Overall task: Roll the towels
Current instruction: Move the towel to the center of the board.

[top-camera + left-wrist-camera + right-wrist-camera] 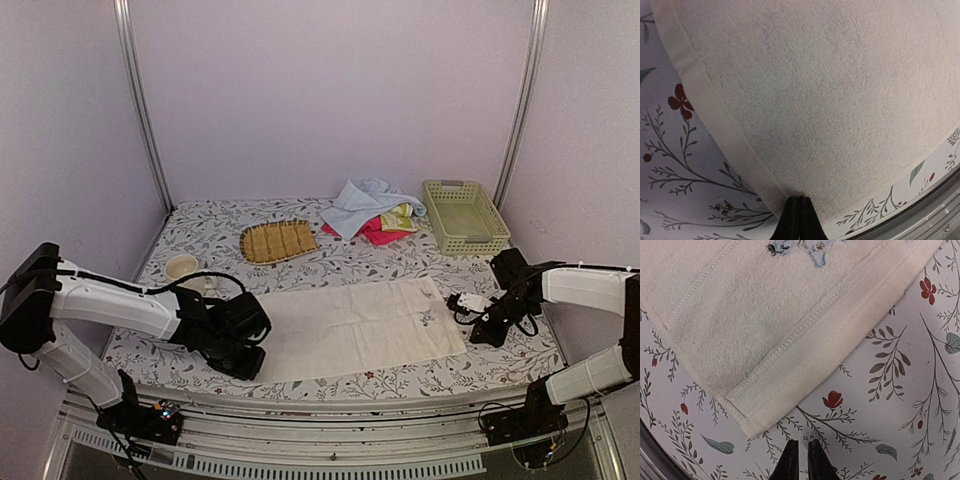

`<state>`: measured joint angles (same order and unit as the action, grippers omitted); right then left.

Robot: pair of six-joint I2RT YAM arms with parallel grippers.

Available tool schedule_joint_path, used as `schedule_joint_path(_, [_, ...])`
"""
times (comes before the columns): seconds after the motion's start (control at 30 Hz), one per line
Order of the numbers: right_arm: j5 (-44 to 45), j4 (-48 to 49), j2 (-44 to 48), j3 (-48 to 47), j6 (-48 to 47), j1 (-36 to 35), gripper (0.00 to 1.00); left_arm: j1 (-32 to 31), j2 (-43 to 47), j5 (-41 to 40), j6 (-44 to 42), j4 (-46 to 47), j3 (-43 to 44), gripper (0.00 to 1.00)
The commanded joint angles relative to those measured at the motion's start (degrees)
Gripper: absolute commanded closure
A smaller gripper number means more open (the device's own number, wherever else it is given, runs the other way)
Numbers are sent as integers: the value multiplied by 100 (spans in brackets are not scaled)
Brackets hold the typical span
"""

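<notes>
The cream towel [355, 328] lies spread flat on the near middle of the flowered surface [210, 225], its long sides running left to right. At its near left corner sits the left pincer [799, 200], fingers pressed together with their tips right at the hem. Whether any cloth is nipped between them cannot be told. Just beyond that arm stands a cup [182, 266], and to its right, a little farther back, lies the mat [278, 241]. Right of the mat, toward the far side, three towels lie in a loose heap: the blue towel [358, 203] on top, the pink towel [377, 233] under it at the near side, and the yellow-green towel [399, 217] at the right. Just right of the heap stands the basket [478, 243]. The cream towel carries a small mark [812, 247] near its right end. The right pincer [801, 444] hovers over bare surface just off a corner of that end, clear of the cloth. Its fingers are almost together, with a thin gap between them and nothing in it.
</notes>
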<state>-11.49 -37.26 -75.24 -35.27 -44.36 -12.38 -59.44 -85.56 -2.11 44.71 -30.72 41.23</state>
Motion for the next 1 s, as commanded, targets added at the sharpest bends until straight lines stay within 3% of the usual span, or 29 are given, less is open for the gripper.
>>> schedule_joint_path(0.0, [71, -368, 291, -52, -161, -41, 89, -189, 159, 39, 272, -858, -220, 100])
schedule_joint_path(0.27, [-443, -829, 412, -1010, 140, -35, 83, -191, 726, 41, 309, -1263, -25, 100])
schedule_joint_path(0.3, [-481, -823, 414, -1204, 191, -37, 82, -186, 810, 33, 257, -1291, 79, 97])
schedule_joint_path(0.43, [-816, -758, 160, -2045, 589, -37, 72, -137, 1189, -542, 243, -1457, 588, 64])
schedule_joint_path(0.5, [-996, -650, -71, -2417, 801, -43, 69, 93, 1347, -742, 196, -1323, 749, 57])
schedule_joint_path(0.7, [-1280, -573, -1120, -3346, 1183, -36, 64, 1122, 1410, -905, -287, -491, 944, 52])
schedule_joint_path(0.97, [-1315, -437, -2221, -4100, 1329, -39, 62, 2121, 636, -874, -840, 148, 1160, 51])
